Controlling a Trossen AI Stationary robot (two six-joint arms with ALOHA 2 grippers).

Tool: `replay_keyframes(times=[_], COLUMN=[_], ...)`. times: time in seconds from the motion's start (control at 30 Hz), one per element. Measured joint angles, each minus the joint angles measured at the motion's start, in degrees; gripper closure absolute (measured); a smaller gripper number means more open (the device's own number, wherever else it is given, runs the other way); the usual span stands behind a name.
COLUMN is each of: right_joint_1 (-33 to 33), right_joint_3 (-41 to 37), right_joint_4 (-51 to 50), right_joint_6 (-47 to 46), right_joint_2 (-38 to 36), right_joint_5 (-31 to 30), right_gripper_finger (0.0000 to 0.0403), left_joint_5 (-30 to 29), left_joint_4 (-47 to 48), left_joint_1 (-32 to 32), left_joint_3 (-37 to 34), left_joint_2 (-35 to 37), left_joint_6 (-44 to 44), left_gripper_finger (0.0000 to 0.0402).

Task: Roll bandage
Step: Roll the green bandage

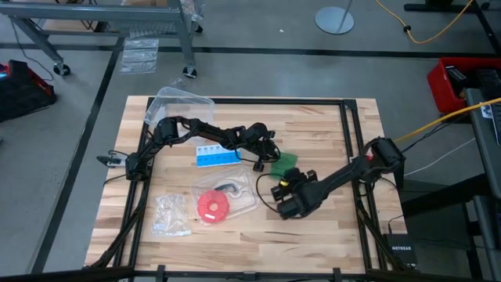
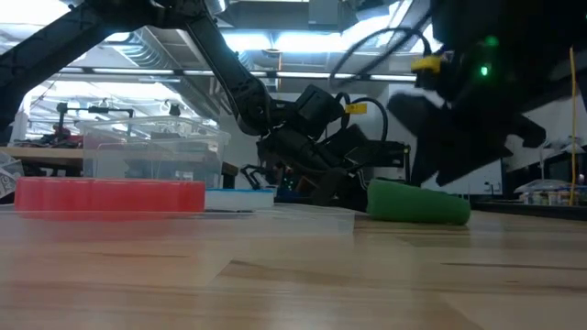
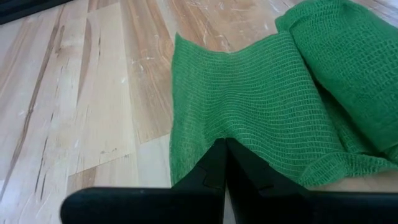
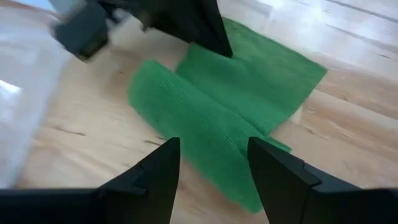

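Your bandage [image 1: 286, 163] lies near the middle of the wooden table [image 1: 329, 235], partly rolled: a green roll with a flat tail spread beside it. In the low view the roll [image 2: 417, 203] rests on the tabletop as a short cylinder.

Your left gripper [image 3: 225, 163] has its fingers pinched together on the edge of the flat tail. Your right gripper [image 4: 213, 167] hangs just above the roll with its fingers held wide, one on each side, gripping nothing.

Check the containers next. The blue-and-white pill box [image 1: 217, 156] sits just beside the left arm. The red round disc [image 1: 211, 205] lies inside a clear plastic package [image 1: 243, 201] together with a dark curved item. An empty-looking clear plastic tub [image 1: 178, 103] stands at the far left corner. A clear bag [image 1: 171, 216] holding small pale pieces lies near the front left edge.
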State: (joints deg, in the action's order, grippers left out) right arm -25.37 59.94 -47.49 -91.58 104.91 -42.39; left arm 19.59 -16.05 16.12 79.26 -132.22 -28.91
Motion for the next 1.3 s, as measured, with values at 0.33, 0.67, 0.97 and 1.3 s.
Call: replay_keyframes(times=[0.33, 0.67, 0.97, 1.3], right_joint_1=[2.7, 6.8, 9.4, 9.3], right_joint_3=[0.2, 0.0, 0.0, -0.1], right_joint_4=[-1.3, -5.3, -5.3, -5.0], right_joint_6=[0.0, 0.0, 2.0, 2.1], right_joint_2=[4.3, 4.5, 4.5, 4.5], right_joint_5=[-0.2, -1.5, -2.0, 0.3], right_gripper_finger=[0.021, 0.021, 0.021, 0.021], left_joint_5=[-0.3, -0.7, -0.6, -4.2], left_joint_4=[0.0, 0.2, 0.2, -6.0], left_joint_1=[0.0, -0.9, -1.2, 1.6], left_joint_3=[0.0, 0.0, 0.0, -0.2], left_joint_2=[0.0, 0.0, 0.0, -0.3], left_joint_6=[0.2, 0.4, 0.0, 1.6], left_gripper_finger=[0.04, 0.04, 0.04, 0.04])
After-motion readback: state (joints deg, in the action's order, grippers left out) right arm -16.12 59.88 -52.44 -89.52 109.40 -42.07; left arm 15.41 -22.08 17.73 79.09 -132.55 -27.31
